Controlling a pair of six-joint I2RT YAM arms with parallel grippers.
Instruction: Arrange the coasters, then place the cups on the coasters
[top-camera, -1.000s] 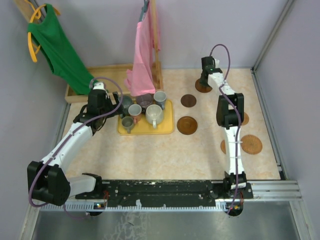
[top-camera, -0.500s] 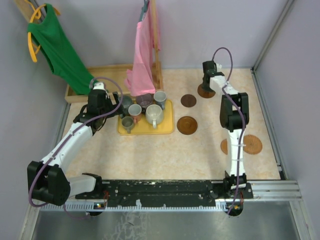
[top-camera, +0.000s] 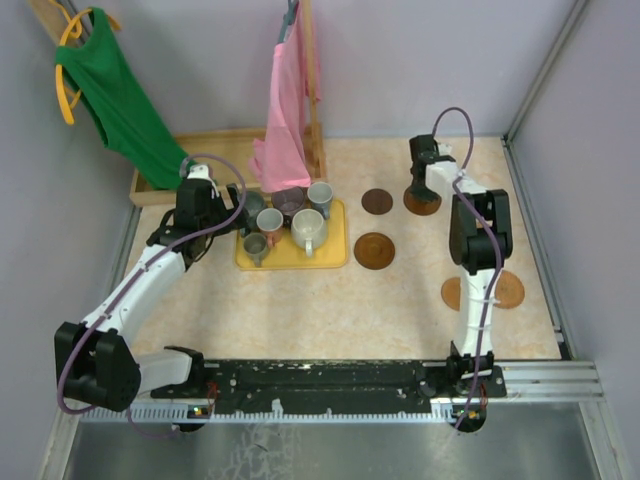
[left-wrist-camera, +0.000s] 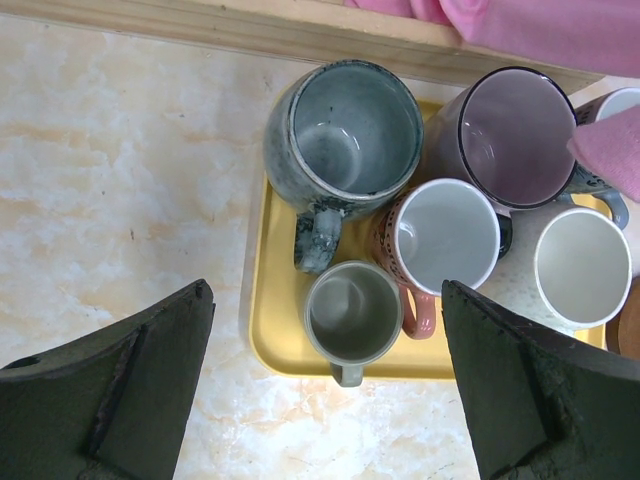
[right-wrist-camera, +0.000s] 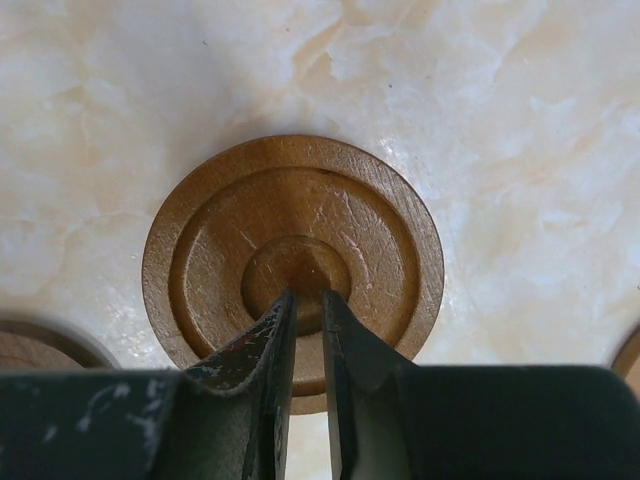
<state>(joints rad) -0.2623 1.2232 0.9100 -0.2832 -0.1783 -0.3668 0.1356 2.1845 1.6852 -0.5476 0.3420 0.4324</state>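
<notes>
Fingers (right-wrist-camera: 262, 350) of the right gripper (right-wrist-camera: 308, 298) are standing almost closed, with only a thin slit between them and nothing held inside. Their tips are resting on the centre of one coaster (right-wrist-camera: 370, 230), which is lying flat on the worktop (top-camera: 300, 320), to the right of the yellow tray (top-camera: 335, 258) and well apart from it. My judgement is that the arm is sliding this disc, not lifting it. Five other coasters are also lying right of the tray: two nearer to it (top-camera: 376, 201) (top-camera: 374, 250), and two toward the front (top-camera: 505, 289), one of these partly hidden by the arm, and one more almost hidden under it. The left gripper (left-wrist-camera: 325, 288) is hovering over the tray's left part with its fingers wide open and holding nothing. The cups (left-wrist-camera: 345, 130) are all crowding on the tray, touching one another. From here the tips could slip off the coaster, because they are only pressing on a small smooth spot and the marbled worktop is looking glossy. A slide that goes too far could push the disc against a neighbouring coaster. On the tray, the wide fingers could knock a neighbouring cup, and the glazed ceramic is looking slippery. The pink cloth (top-camera: 282, 110) is hanging just behind the tray and could catch. The coaster is looking like turned wood: thin, round and brown, with raised rings and light scratches.
</notes>
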